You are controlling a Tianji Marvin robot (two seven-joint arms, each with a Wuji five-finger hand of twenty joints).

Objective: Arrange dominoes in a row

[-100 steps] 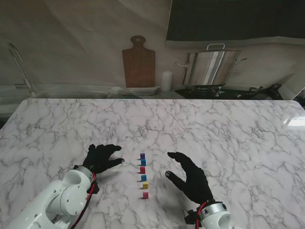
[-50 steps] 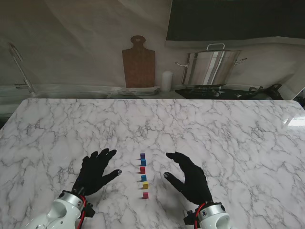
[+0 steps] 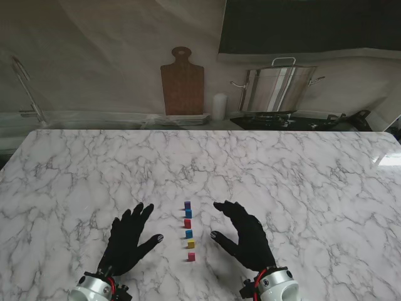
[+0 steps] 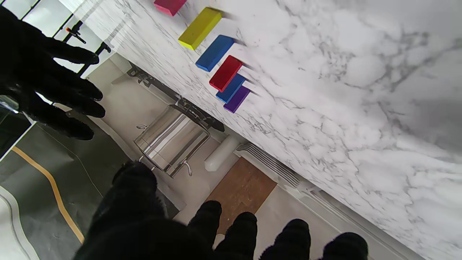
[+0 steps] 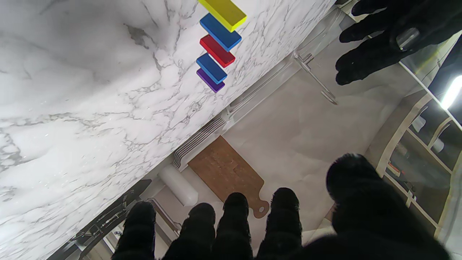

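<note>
Several coloured dominoes stand upright in a row running away from me down the middle of the marble table (image 3: 301,182): purple (image 3: 187,204) farthest, then blue (image 3: 188,213), red (image 3: 187,223), blue (image 3: 188,234), yellow (image 3: 191,243) and pink (image 3: 191,256) nearest. My left hand (image 3: 128,241) lies left of the row, fingers spread, holding nothing. On the other side my right hand (image 3: 245,235) is equally spread and holds nothing. The left wrist view shows the yellow domino (image 4: 200,28) and red one (image 4: 226,73); the right wrist view shows yellow (image 5: 223,13) and purple (image 5: 210,81).
Beyond the table's far edge stand a wooden cutting board (image 3: 182,81), a white candle (image 3: 218,106), a stack of plates (image 3: 183,119) and a steel stockpot (image 3: 279,88) on a stove. Bare marble stretches on both sides of the hands.
My left hand has drawn back toward me and uncurled into a flat spread. The right hand has shifted slightly toward the row. The dominoes have not moved.
</note>
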